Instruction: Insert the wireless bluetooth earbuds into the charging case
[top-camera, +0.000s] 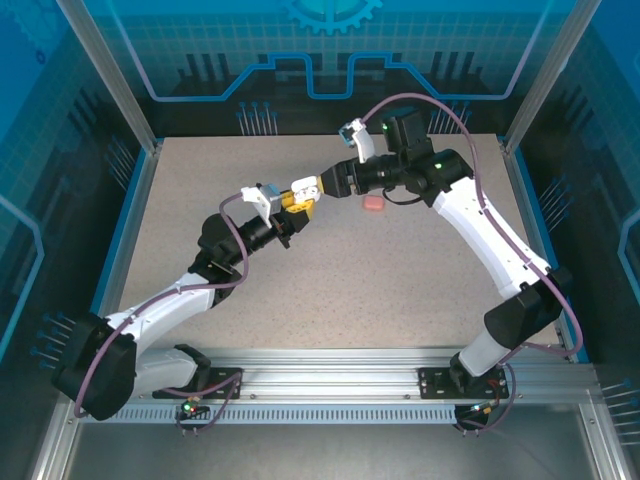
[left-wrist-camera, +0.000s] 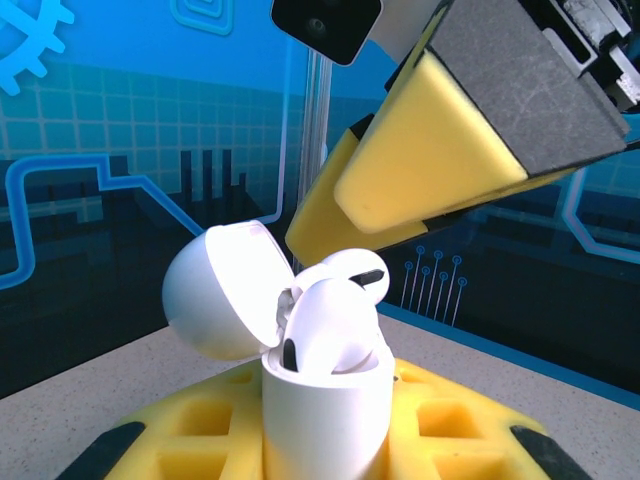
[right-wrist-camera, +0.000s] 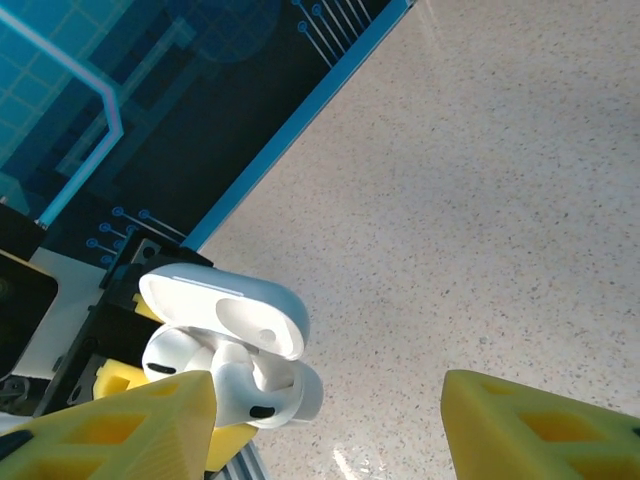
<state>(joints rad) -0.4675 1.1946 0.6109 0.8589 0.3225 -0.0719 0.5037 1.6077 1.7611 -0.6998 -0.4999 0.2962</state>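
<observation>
**Top view.** The left gripper (top-camera: 293, 207) and right gripper (top-camera: 308, 186) meet almost tip to tip over the far middle of the table (top-camera: 400, 290). What sits between them is the white charging case. A salmon-pink piece (top-camera: 372, 203) lies on the table near the right gripper, touching neither arm. It is rounded and looks more like a second case than a bud.

**Left wrist.** The left gripper's yellow pads are clamped on the body of the white charging case (left-wrist-camera: 325, 415), which is held upright. The lid (left-wrist-camera: 222, 290) is hinged back to the left. Two white earbuds (left-wrist-camera: 335, 325) stand in the wells, their heads well proud of the rim. The right gripper's fingers hang just above and to the right of them, apparently not touching. Their spread cannot be judged from here.

**Right wrist.** This view settles the spread: the right gripper's fingers (right-wrist-camera: 130, 425) are wide apart with nothing gripped between them and bare table beneath. The case sits lower left with its lid open and both buds in its mouth.

**Progress.** The white pair is placed but probably not seated, so a press down looks to be the step in hand. Whatever belongs with the pink piece is presumably still to do. Only the top view shows that piece, and the left wrist view best shows the grip on the case.
</observation>
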